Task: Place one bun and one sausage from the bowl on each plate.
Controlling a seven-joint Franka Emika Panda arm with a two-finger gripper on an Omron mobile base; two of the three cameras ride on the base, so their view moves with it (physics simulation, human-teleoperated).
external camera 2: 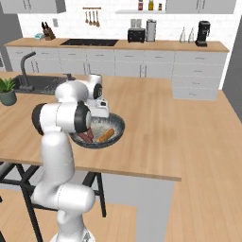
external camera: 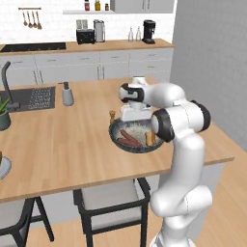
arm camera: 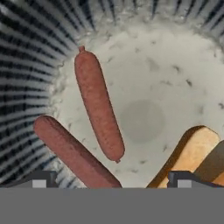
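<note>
The dark grey-black bowl (external camera: 116, 136) (external camera 2: 119, 126) sits on the wooden island near its front edge, its ribbed wall and speckled floor (arm camera: 175, 74) close under the hand. Two reddish-brown sausages lie inside: one (arm camera: 98, 105) in the middle, the other (arm camera: 72, 151) beside it nearer the fingers. They also show as sausages (external camera: 129, 138) (external camera 2: 87, 137) from the base. A tan bun (arm camera: 192, 153) (external camera: 151, 137) (external camera 2: 105, 135) rests at the bowl's side. My gripper (arm camera: 113, 180) (external camera: 132, 121) (external camera 2: 100, 118) hangs open just above the bowl's floor, holding nothing. One plate is partly in view.
A small wooden shaker (external camera: 112, 116) stands just behind the bowl. Further left are a grey bottle (external camera: 67, 94), the sink (external camera: 34, 99) and a potted plant (external camera: 3, 116) (external camera 2: 7, 90). A pale round rim (external camera: 3, 168) shows at the left edge. Stools (external camera: 108, 198) stand under the island's front.
</note>
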